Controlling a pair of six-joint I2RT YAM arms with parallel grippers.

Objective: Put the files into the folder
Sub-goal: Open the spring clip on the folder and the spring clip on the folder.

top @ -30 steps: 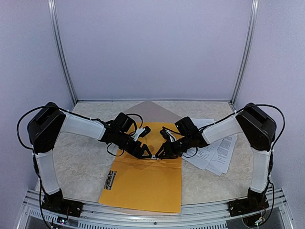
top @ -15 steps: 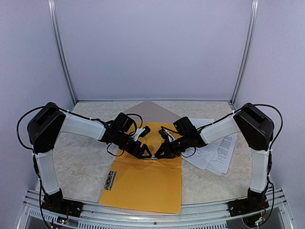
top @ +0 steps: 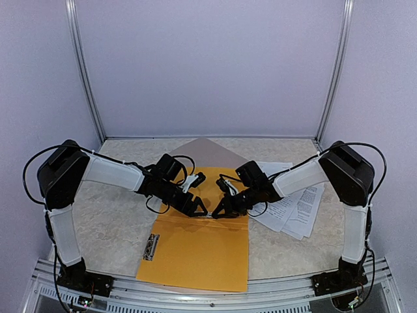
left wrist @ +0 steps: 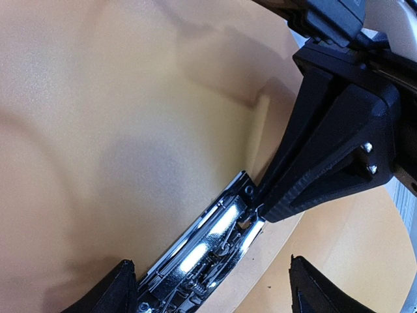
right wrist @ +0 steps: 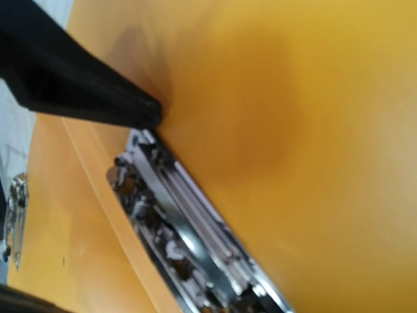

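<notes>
My left gripper [top: 199,210] has its jaws spread, one finger on each side of the shiny metal clip bar [left wrist: 202,251] on the flat orange plastic folder [top: 195,251]. The folder lies open on the marbled table [top: 111,222]. My right gripper [top: 218,212] has its jaws pressed together, with the tip touching the end of this bar. The loose white printed paper sheets [top: 296,205] lie just to the right of the folder.

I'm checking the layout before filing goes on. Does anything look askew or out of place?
The files lie fanned and skewed on the table right of the folder. The folder's sheet bows near its metal clip, which the shut right gripper touches.
</notes>
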